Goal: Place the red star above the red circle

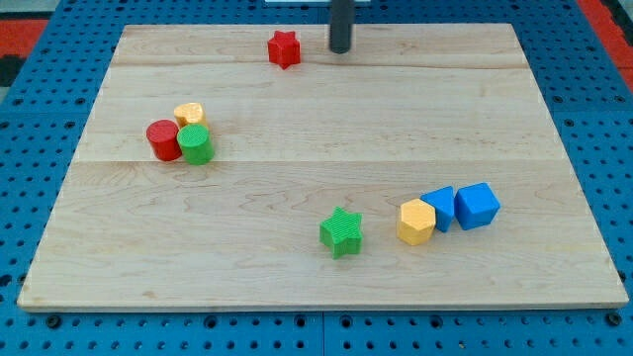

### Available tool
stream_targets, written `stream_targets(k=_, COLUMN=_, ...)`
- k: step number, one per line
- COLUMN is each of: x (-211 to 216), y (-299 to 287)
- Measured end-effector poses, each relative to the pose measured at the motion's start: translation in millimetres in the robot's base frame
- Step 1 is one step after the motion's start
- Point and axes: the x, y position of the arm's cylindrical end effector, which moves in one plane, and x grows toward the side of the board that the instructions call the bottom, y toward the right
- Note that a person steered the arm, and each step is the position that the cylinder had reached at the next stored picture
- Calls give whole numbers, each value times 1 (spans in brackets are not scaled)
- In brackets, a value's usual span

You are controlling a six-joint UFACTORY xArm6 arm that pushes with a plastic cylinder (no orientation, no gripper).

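- Camera view: your red star (pixel 284 48) sits near the bench (pixel 297 129) top edge, little room behind it, open wood below and to the view's left.
- My tip (pixel 340 48) is down just to the view's right of the red star, a small gap between, not touching.
- No jaws on this rig, only the rod; its upper part is cut off by the view's top.
- Red circle (pixel 163 139) lies at the view's left, touching the green circle (pixel 196 144); a yellow block (pixel 189 115) sits right behind the pair, shape hard to make out.
- That yellow block occupies the spot just above the green circle.
- Well apart, lower right: green star (pixel 342 232), yellow hexagon (pixel 416 222), two blue blocks (pixel 440 208) (pixel 478 206) in a touching row.
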Motion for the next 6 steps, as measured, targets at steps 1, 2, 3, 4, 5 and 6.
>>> stream_targets(k=1, x=20, y=-65)
stream_targets(k=2, x=27, y=-83)
stream_targets(k=3, x=-10, y=-62)
stream_targets(k=4, x=-11, y=-99)
stream_targets(k=5, x=22, y=-153)
stream_targets(k=6, x=41, y=-182)
